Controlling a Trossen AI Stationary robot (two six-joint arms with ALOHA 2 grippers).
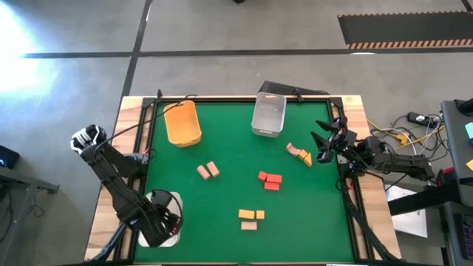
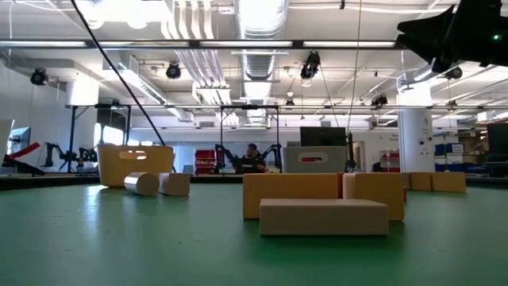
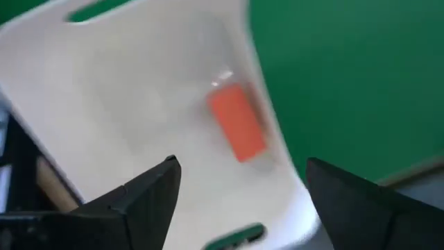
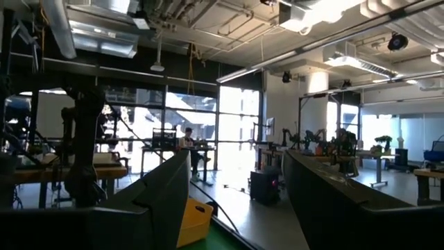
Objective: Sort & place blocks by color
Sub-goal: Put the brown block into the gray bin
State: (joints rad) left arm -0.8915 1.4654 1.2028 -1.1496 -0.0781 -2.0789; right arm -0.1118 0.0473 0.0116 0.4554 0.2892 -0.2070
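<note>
robotics lab | exposed ceiling ducts point(image 2: 262, 32) | other robot arms point(image 4: 316, 137) on benches

Green table point(image 1: 229, 148), orange bin point(image 1: 182, 123), white bin point(image 3: 139, 104) with red block point(image 3: 237, 123).

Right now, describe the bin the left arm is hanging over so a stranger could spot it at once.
On the green table, look to the near left corner, where the left gripper hangs open. Under it sits the white bin, with one red block lying inside. The orange bin and the clear bin stand along the far edge instead.
</note>
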